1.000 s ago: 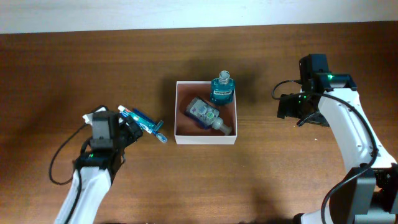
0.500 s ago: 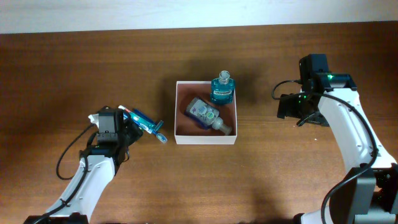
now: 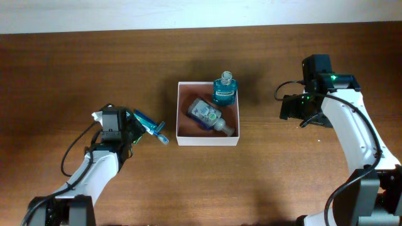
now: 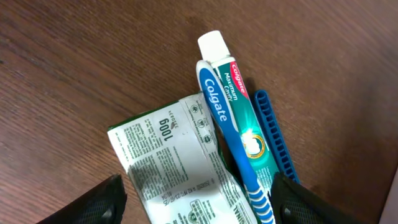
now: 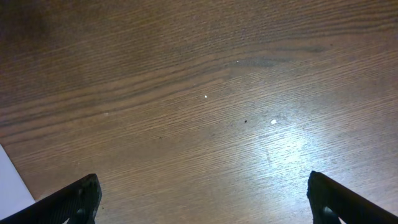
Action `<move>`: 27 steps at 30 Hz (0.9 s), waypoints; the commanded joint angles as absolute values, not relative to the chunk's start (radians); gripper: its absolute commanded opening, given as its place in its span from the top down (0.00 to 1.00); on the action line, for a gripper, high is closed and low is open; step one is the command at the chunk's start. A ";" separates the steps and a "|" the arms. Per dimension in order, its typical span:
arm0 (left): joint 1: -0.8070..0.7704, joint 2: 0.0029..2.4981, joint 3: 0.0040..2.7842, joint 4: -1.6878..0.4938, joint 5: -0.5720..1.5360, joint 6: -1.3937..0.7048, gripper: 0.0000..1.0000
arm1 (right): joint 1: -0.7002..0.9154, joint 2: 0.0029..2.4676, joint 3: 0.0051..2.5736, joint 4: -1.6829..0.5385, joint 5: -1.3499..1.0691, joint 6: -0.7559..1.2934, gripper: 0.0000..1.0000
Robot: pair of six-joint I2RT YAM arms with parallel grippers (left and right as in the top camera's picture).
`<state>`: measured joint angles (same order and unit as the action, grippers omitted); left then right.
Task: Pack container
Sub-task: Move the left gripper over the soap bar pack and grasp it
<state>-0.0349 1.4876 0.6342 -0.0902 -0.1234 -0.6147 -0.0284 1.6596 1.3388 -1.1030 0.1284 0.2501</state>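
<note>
The container [image 3: 207, 142], a shallow white-walled box with a reddish-brown inside, sits mid-table. A teal bottle [image 3: 224, 90] stands in its far right corner and a clear bluish bottle [image 3: 207, 115] lies inside. My left gripper [image 3: 129, 129] is partly open to the left of the box. In the left wrist view its jaws [image 4: 199, 208] straddle a white printed packet [image 4: 177, 162], a Colgate toothpaste tube [image 4: 233, 106] and a blue toothbrush [image 4: 230, 137]. My right gripper [image 3: 292, 108] is open and empty over bare wood [image 5: 202, 199], right of the box.
A blue ridged strip [image 4: 273, 134] lies beside the toothpaste. The toothbrush's end [image 3: 160, 135] points toward the box's left wall. A corner of the box's white wall [image 5: 9, 180] shows at the left edge of the right wrist view.
My left arm has lowered its gripper and partly closed it over the packet, toothpaste and toothbrush. The right arm and the box have not moved.
</note>
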 commanded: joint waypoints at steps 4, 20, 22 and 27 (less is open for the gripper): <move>-0.030 1.532 0.638 -0.075 -0.118 -0.622 0.25 | -0.034 1.663 1.347 -1.103 0.123 0.244 0.01; -0.030 1.555 0.638 -0.091 -0.121 -0.621 0.43 | -0.034 1.663 1.347 -1.103 0.123 0.244 0.01; -0.030 1.555 0.638 -0.105 -0.135 -0.621 0.44 | -0.034 1.663 1.347 -1.103 0.123 0.244 0.01; -0.030 1.555 0.638 -0.159 -0.194 -0.620 0.42 | -0.034 1.663 1.347 -1.103 0.123 0.244 0.01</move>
